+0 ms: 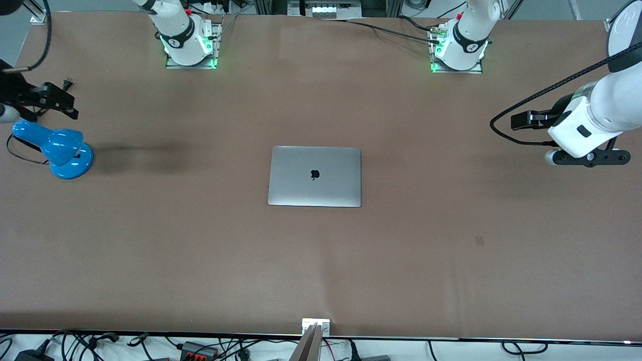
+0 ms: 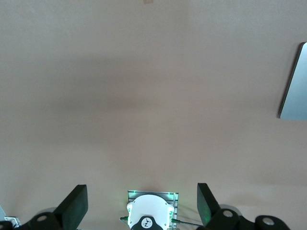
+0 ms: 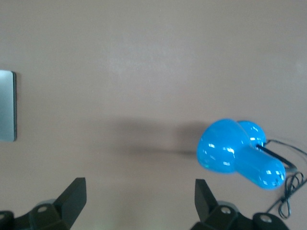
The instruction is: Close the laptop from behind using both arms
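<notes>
left claw (image 2: 139, 203) wide open — empty, right claw (image 3: 139, 201) likewise

front: high, facing bases | wrists: looking down, sharing laptop (image 1: 314, 176)

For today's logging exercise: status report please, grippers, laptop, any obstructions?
Left gripper open, over bare table at its end. Right gripper open, above blue desk lamp. Slim silver-grey metal laptop shut flat, mid-table. Nothing obstructing.
</notes>
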`<action>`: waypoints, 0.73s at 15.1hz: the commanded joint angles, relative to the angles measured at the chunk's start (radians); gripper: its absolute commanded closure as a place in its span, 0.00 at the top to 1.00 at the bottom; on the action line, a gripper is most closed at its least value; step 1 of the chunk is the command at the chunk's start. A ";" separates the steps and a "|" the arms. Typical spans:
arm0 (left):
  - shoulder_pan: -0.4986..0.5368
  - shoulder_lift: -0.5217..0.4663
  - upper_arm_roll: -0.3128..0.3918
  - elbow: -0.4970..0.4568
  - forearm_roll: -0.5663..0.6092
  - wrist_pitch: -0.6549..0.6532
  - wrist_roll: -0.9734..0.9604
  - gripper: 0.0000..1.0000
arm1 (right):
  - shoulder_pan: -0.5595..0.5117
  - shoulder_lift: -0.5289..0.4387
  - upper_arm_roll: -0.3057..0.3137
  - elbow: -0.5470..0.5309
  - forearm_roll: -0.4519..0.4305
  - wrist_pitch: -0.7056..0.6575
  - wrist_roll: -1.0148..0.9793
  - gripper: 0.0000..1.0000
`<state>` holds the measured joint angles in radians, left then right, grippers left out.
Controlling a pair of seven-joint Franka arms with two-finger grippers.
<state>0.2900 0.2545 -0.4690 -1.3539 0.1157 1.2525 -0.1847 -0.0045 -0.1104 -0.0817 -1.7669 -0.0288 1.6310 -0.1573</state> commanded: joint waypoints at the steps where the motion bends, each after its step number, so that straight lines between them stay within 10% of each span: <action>1: 0.081 -0.029 -0.008 -0.004 -0.133 0.074 0.034 1.00 | -0.015 0.082 0.020 0.150 0.000 -0.149 0.080 1.00; 8: -0.045 -0.150 0.155 -0.142 -0.145 0.157 0.042 1.00 | -0.011 0.087 0.022 0.144 0.015 -0.115 0.088 1.00; 11: -0.122 -0.283 0.240 -0.341 -0.146 0.286 0.059 1.00 | -0.015 0.086 0.022 0.144 0.015 -0.118 0.093 1.00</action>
<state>0.2245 0.1039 -0.3060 -1.5112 -0.0150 1.4375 -0.1666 -0.0052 -0.0255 -0.0710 -1.6421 -0.0252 1.5256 -0.0817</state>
